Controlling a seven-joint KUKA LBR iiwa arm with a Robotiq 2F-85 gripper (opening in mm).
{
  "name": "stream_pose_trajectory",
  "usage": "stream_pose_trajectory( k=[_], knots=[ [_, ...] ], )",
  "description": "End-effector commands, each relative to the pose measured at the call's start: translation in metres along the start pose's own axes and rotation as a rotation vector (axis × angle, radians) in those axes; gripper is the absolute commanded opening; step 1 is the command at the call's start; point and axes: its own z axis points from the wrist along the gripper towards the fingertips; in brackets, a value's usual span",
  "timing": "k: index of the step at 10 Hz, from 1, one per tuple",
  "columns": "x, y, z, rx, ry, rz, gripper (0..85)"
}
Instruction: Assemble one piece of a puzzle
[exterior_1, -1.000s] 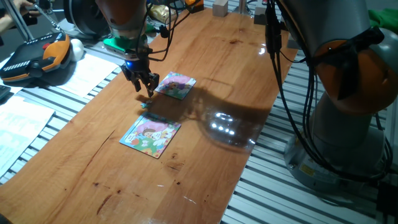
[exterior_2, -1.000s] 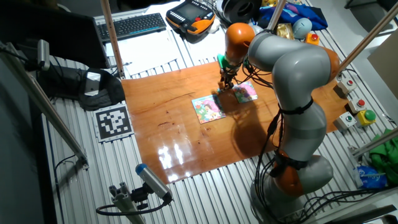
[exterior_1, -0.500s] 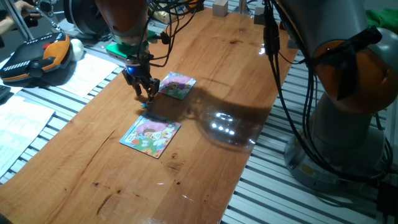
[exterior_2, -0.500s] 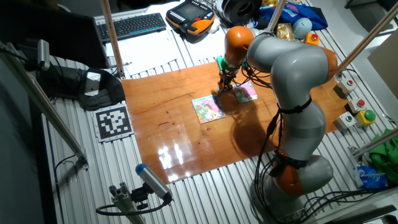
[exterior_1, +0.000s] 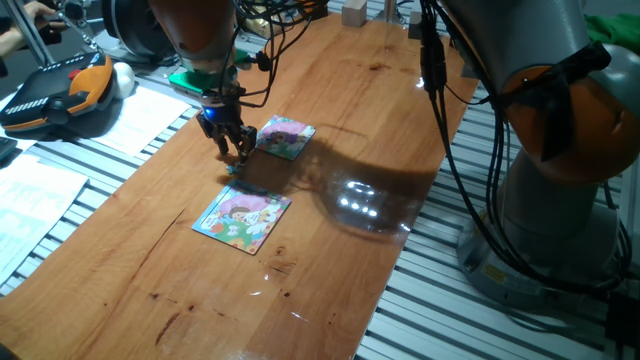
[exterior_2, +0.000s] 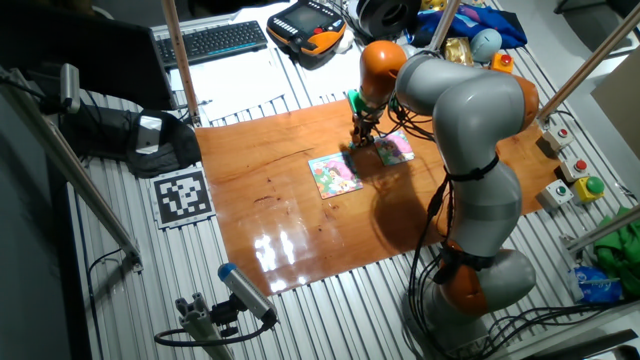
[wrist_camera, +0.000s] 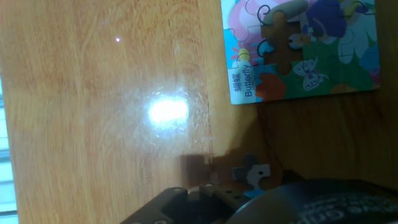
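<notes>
The piece (wrist_camera: 255, 175) is tiny and pale, and lies flat on the wood at the bottom of the hand view; it shows as a teal speck in one fixed view (exterior_1: 231, 169). The puzzle (exterior_1: 285, 137) is the smaller square, pink, purple and green. In the hand view the puzzle (wrist_camera: 311, 68) has a knobbed, wood-coloured gap near its top. My gripper (exterior_1: 232, 152) hangs just above the piece, left of the puzzle, with its fingers a little apart and nothing between them. It also shows in the other fixed view (exterior_2: 358, 138).
The larger square puzzle (exterior_1: 243, 218) with a light-blue border lies nearer the table's front. An orange-and-black teach pendant (exterior_1: 62, 92) and papers (exterior_1: 35, 200) sit off the left edge. The robot's base (exterior_1: 560, 190) stands at the right.
The gripper has moved slightly down and its fingers are as far apart as a second ago. The piece and both puzzles have not moved.
</notes>
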Motion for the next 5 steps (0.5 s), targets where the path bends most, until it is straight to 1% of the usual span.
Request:
stream_pose_trajectory(
  k=[1, 3, 5],
  knots=[
    [-0.0005, -0.0003, 0.0005, 0.0, 0.0, -0.001, 51.0],
    [-0.0013, -0.0016, 0.0023, -0.006, 0.002, -0.004, 51.0],
    [-0.0012, -0.002, 0.0049, -0.017, -0.002, -0.01, 51.0]
  ],
)
